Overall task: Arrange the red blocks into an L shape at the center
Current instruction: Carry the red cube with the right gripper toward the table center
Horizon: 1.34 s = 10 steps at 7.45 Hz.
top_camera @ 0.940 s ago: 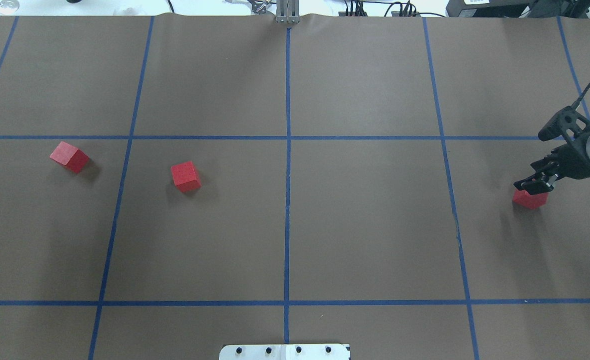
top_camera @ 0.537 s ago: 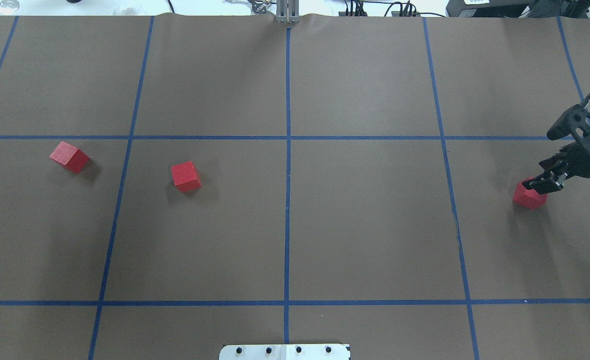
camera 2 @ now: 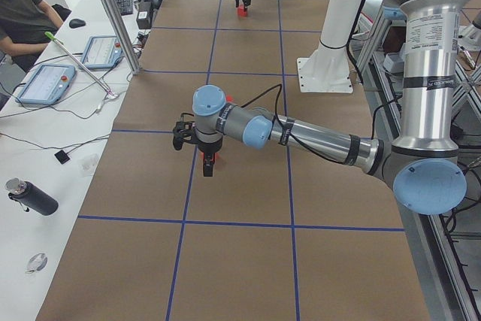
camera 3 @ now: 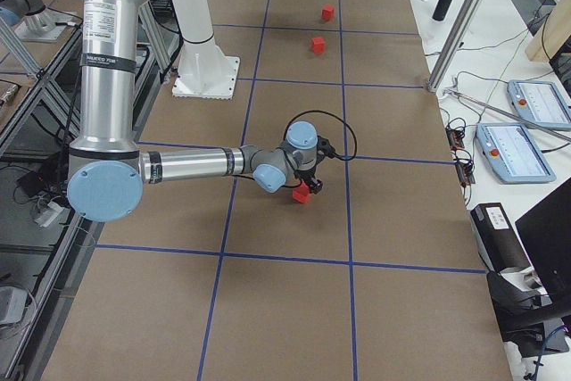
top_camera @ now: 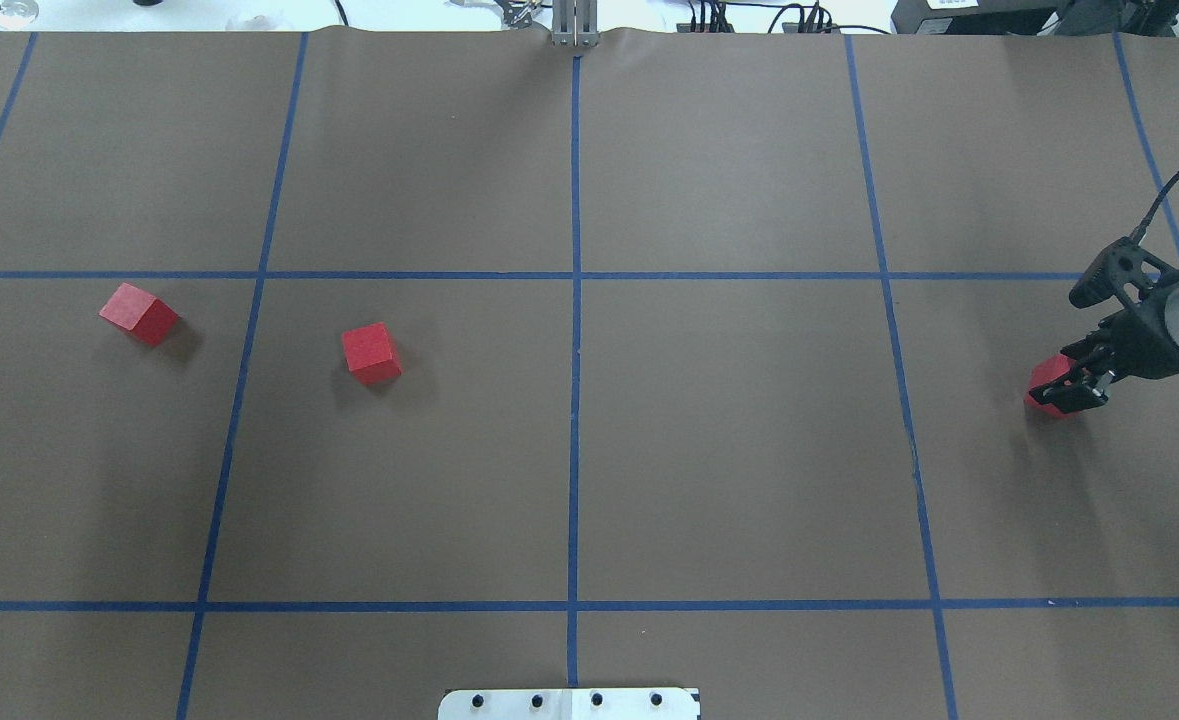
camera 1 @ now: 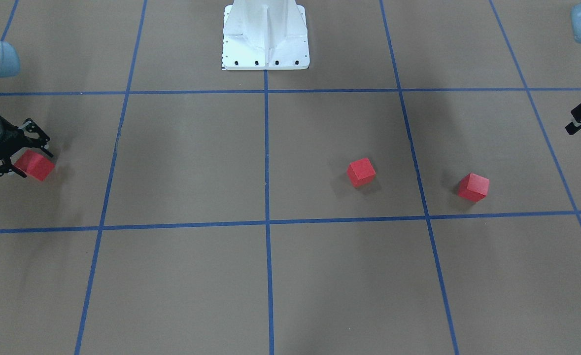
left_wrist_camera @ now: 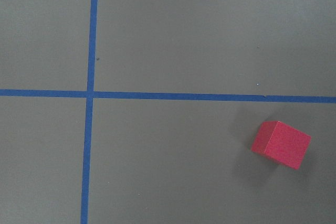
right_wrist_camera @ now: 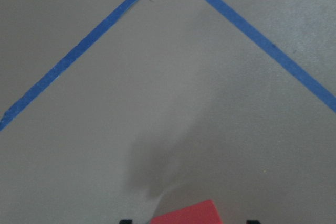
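Observation:
Three red blocks lie on the brown surface. My right gripper (top_camera: 1071, 385) (camera 1: 21, 157) is low at the right-hand block (top_camera: 1046, 375) (camera 1: 36, 166) and open, one finger on each side; its wrist view shows that block (right_wrist_camera: 186, 213) with gaps to both fingertips. Two other blocks (top_camera: 139, 313) (top_camera: 371, 352) sit on the left half, apart from each other. The left wrist view holds one block (left_wrist_camera: 281, 144) and no fingers. My left gripper (camera 2: 208, 165) hangs near the leftmost block; I cannot tell its state. The center (top_camera: 649, 420), crossed by blue tape, holds no block.
The white pedestal base (camera 1: 265, 34) (top_camera: 569, 703) stands at the table's near middle edge. Beyond the far edge are cables and equipment (top_camera: 959, 15). A side bench carries tablets (camera 2: 45, 84) and a bottle (camera 2: 30, 197), with a person (camera 2: 22, 5) seated there.
My right gripper drew back to the right, then came left again and lower, so its fingers now straddle the right-hand block. The two left blocks have not moved.

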Tool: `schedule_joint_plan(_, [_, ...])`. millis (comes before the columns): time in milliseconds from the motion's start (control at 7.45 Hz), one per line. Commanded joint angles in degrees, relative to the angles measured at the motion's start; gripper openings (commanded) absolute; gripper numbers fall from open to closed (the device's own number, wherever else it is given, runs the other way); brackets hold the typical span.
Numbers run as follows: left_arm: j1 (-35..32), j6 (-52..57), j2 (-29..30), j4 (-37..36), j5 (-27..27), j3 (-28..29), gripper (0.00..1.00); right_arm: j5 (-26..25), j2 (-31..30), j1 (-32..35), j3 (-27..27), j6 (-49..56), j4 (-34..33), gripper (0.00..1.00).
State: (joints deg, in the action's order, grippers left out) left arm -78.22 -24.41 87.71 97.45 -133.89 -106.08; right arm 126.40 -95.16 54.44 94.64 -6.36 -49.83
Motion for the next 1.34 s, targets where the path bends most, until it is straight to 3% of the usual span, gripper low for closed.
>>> schedule_joint_plan(0, [0.00,-0.11,0.00,0.02,-0.06,0.00,1.00,0.60,-0.29,-0.39,-0.59,0.20,-0.09,0.18])
schedule_joint_plan(134, [0.00,-0.11,0.00,0.02,-0.06,0.00,1.00,1.30,-0.55,0.13,-0.94,0.38,0.00,0.00])
schedule_joint_plan(268, [0.00,-0.11,0.00,0.02,-0.06,-0.09,1.00,3.31,-0.90,1.53,-0.25,0.12,-0.26,0.00])
schedule_joint_plan(403, [0.00,-0.11,0.00,0.02,-0.06,-0.17,1.00,5.33,1.61,2.85,3.33,-3.71,-7.14,0.00])
schedule_joint_plan(537, [0.09,-0.46,0.09,0.02,-0.06,-0.35,1.00,5.35,7.82,2.95,9.02,-15.84,-19.04,0.00])
schedule_joint_plan(671, [0.70,-4.21,0.09,0.11,-0.23,-1.05,1.00,4.83,14.67,1.91,9.86,-30.93,-23.42,0.00])
schedule_joint_plan(805, [1.66,-5.03,0.09,0.02,-0.67,-1.40,1.00,0.91,20.04,-3.41,9.69,-43.70,-23.64,0.00])
schedule_joint_plan(1074, [1.84,-5.04,0.00,0.11,-1.11,-1.41,1.00,-11.82,30.32,-15.98,7.16,-60.19,-25.21,0.00])
schedule_joint_plan(1208, [1.85,-5.12,0.09,0.11,-1.98,-1.32,1.00,-13.88,36.56,-18.73,4.01,-65.92,-25.75,0.00])
